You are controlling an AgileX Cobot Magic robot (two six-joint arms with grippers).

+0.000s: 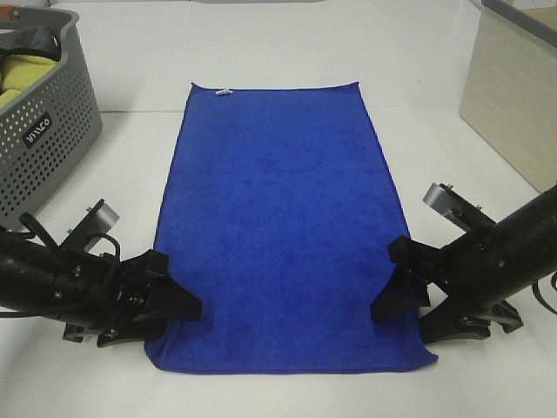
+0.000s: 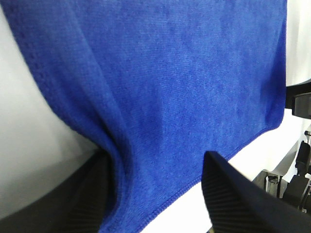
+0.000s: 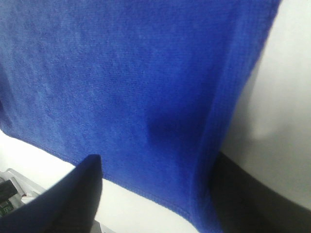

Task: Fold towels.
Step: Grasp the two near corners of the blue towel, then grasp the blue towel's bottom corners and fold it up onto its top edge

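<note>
Fingers (image 2: 238,194) of left gripper (image 1: 167,320) are standing apart, straddling the 7 o'clock corner of the blue towel (image 1: 278,218). The hem is bunching against one finger, nothing clamped. Right gripper (image 1: 400,324) is sitting likewise at the 5 o'clock corner, jaws spread, cloth between them. Towel is lying flat on the white table (image 1: 261,43), long axis running 12 to 6, white tag (image 1: 224,91) at the 12 o'clock hem. Grey basket (image 1: 52,139) is sitting at 10 o'clock, well apart.
</note>
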